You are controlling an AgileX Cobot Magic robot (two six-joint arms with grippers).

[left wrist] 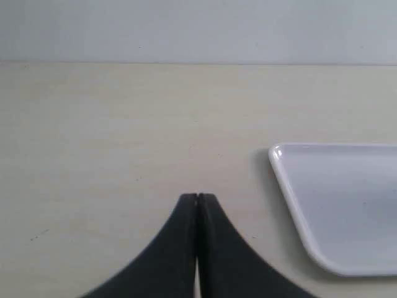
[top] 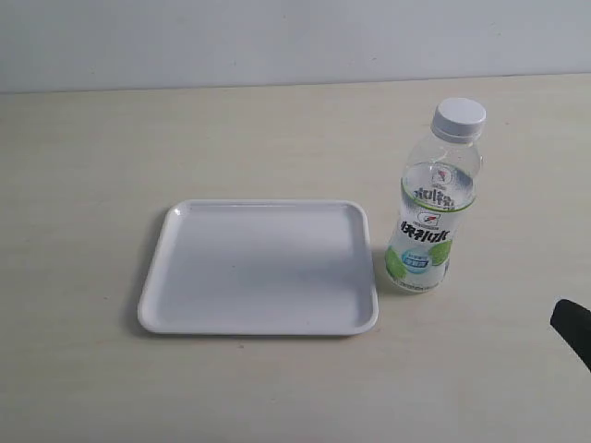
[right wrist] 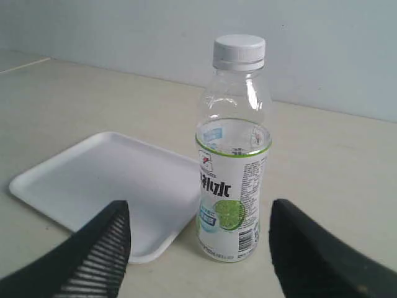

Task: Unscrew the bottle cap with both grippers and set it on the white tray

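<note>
The clear bottle (top: 430, 214) with its white-and-green label stands upright on the table, just right of the white tray (top: 260, 268). Its white ribbed cap (top: 460, 115) sits on the neck. In the right wrist view the bottle (right wrist: 232, 167) and cap (right wrist: 239, 51) stand ahead of my right gripper (right wrist: 201, 217), which is open with nothing between its fingers; the tray (right wrist: 93, 180) lies beside the bottle. Only a black tip of the right gripper (top: 574, 330) shows in the exterior view. My left gripper (left wrist: 198, 197) is shut and empty, over bare table beside the tray's corner (left wrist: 291, 162).
The tray holds nothing. A pale wall (top: 295, 41) rises behind the table's far edge. The tabletop (top: 83, 185) is a light wood tone, bare around the tray and bottle.
</note>
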